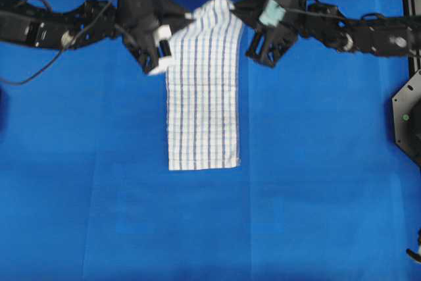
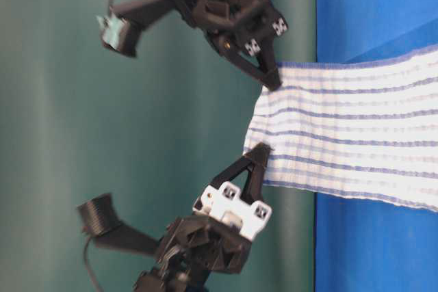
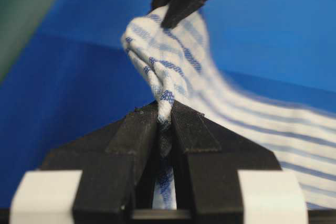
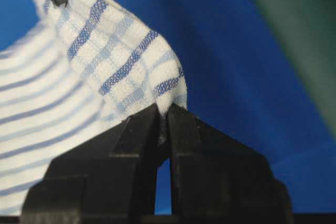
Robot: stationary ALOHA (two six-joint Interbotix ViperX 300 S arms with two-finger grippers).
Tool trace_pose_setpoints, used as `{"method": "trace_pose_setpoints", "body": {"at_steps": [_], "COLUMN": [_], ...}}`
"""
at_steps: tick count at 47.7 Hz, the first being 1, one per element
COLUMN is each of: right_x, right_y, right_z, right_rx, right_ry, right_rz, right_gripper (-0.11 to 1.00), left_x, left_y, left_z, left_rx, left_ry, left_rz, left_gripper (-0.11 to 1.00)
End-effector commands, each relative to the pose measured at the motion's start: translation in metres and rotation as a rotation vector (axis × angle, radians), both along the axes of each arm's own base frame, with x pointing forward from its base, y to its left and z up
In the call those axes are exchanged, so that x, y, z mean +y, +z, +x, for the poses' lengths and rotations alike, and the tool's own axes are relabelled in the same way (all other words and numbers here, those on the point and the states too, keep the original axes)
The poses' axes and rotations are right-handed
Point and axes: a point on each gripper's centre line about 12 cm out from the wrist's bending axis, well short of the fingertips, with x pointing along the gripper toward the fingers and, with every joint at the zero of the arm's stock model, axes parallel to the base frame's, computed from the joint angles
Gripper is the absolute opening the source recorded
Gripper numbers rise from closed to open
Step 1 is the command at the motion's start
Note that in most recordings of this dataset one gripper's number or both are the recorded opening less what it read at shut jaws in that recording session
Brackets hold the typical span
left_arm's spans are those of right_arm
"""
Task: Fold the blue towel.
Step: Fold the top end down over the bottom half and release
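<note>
The blue towel (image 1: 202, 97) is a white cloth with thin blue stripes. It lies as a long narrow strip down the middle of the blue table covering (image 1: 316, 162). Its far end is lifted and bunched between both grippers. My left gripper (image 1: 192, 15) is shut on the far left corner, with cloth pinched between its tips (image 3: 165, 111). My right gripper (image 1: 233, 6) is shut on the far right corner (image 4: 164, 109). The two grippers stand close together. In the table-level view the towel (image 2: 356, 135) stretches away from the left gripper (image 2: 261, 150) and the right gripper (image 2: 274, 81).
Both black arms reach in from the far left and far right along the table's back. A black cable (image 1: 39, 70) loops on the left. A black mount (image 1: 408, 116) stands at the right edge. A green backdrop (image 2: 137, 135) lies behind the table.
</note>
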Motion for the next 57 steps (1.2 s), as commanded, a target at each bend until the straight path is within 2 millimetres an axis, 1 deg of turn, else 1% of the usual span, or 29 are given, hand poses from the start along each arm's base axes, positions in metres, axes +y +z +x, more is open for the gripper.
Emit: {"method": "trace_pose_setpoints", "body": {"at_steps": [1,6,7,14,18,23,36,45,52,57], "right_x": [0.017,0.040,0.047,0.078,0.094,0.112,0.139,0.155,0.160,0.163], "right_y": [0.014,0.014,0.013,0.009,0.007,0.002,-0.018,-0.030,-0.043,-0.049], "right_z": [-0.001,-0.003,-0.004,-0.001,0.000,0.001,0.006,0.015,0.017,0.018], "right_rx": [-0.046,-0.052,-0.051,-0.049,-0.046,-0.046,-0.001,0.031,0.063,0.077], "right_ry": [0.029,0.069,0.082,0.138,0.165,0.172,0.175,0.184,0.166,0.157], "right_rz": [0.010,0.036,0.044,0.088,0.110,0.138,0.190,0.218,0.238,0.249], "right_gripper": [-0.03,-0.03,-0.03,-0.03,-0.03,-0.03,-0.03,-0.03,-0.03,-0.03], "left_x": [-0.021,-0.045,-0.049,-0.079,-0.092,-0.103,-0.132,-0.147,-0.152,-0.153], "left_y": [0.017,0.015,0.014,0.009,0.008,0.002,-0.029,-0.047,-0.063,-0.074], "left_z": [0.000,-0.001,-0.002,-0.005,-0.005,-0.006,-0.005,-0.004,-0.002,-0.002], "left_rx": [-0.045,-0.041,-0.039,-0.030,-0.030,-0.030,-0.019,-0.002,0.014,0.028], "left_ry": [-0.054,-0.112,-0.120,-0.192,-0.223,-0.231,-0.217,-0.220,-0.197,-0.169], "left_rz": [0.016,0.009,0.004,-0.005,-0.010,-0.036,-0.148,-0.176,-0.217,-0.255], "left_gripper": [0.03,0.03,0.03,0.03,0.03,0.03,0.03,0.03,0.03,0.03]}}
